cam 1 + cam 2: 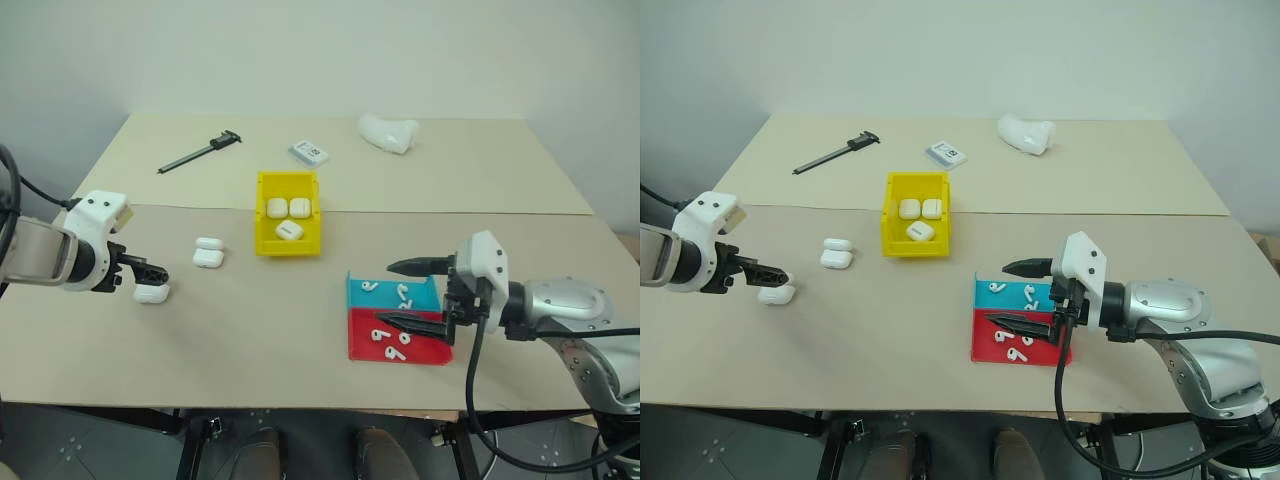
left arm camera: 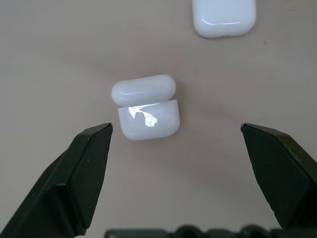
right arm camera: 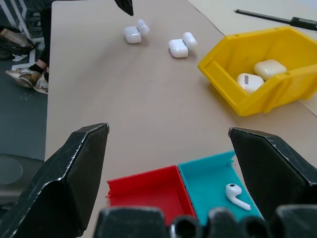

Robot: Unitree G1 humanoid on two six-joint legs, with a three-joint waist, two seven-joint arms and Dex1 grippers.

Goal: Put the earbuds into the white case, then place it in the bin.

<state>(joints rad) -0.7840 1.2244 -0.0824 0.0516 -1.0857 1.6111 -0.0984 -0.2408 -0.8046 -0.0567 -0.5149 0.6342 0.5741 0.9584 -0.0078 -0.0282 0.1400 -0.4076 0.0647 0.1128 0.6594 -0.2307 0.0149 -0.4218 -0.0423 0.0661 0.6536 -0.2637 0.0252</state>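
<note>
From the head camera: left gripper (image 1: 150, 270) is hanging wide open right over an open white case (image 1: 151, 293), and the bin (image 1: 287, 213) is sitting well off to its right with three cases in it. The right gripper (image 1: 398, 294) is gaping wide too, with the earbuds (image 1: 392, 335) lying in the trays just beneath its fingertips.

Left wrist cam: case (image 2: 147, 107) is lying flipped open between the spread fingers, not touching either.

Right wrist cam: an earbud (image 3: 236, 195) is resting in the blue tray (image 3: 210, 175) near the open fingers.

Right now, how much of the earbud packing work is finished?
Done: three closed cases lie in the yellow bin. In hand: the open left gripper hovers over an open white case; the right gripper is open above the trays. Left: earbuds in the trays, another open case outside.
</note>
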